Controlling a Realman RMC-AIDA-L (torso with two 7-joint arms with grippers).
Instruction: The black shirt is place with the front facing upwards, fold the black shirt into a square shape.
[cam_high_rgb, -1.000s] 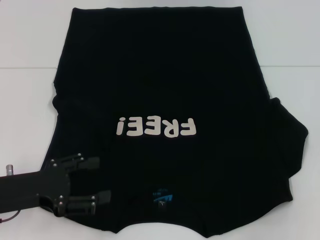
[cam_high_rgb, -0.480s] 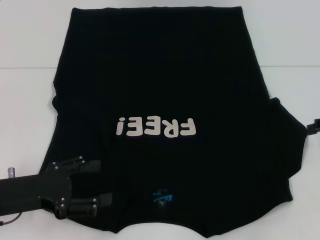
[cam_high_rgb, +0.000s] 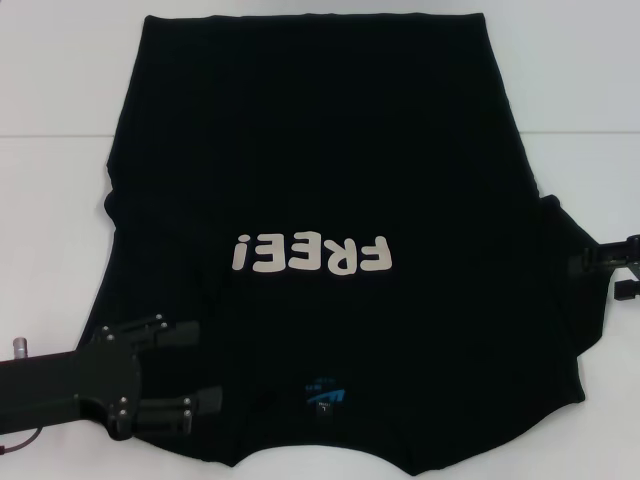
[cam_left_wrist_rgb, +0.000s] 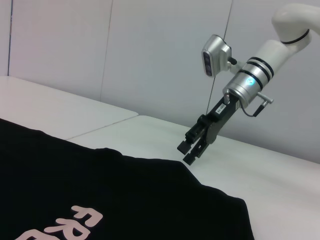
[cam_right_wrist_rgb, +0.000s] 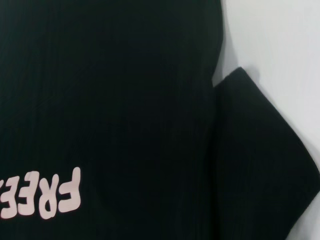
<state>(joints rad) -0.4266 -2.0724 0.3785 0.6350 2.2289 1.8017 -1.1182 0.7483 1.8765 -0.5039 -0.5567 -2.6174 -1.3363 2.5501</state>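
The black shirt (cam_high_rgb: 330, 250) lies flat, print up, on the white desk (cam_high_rgb: 60, 90), unfolded. The left gripper (cam_high_rgb: 185, 368), spread, hovers over its near-left shoulder; the right gripper (cam_left_wrist_rgb: 191, 147), wide open, nears the right sleeve. Next, likely: both pinch cloth.

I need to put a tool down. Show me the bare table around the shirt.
Bare white table lies left of the black shirt, and again right of it, above the sleeve. Crowded: the left gripper over the near-left shoulder, the right gripper at the right sleeve.
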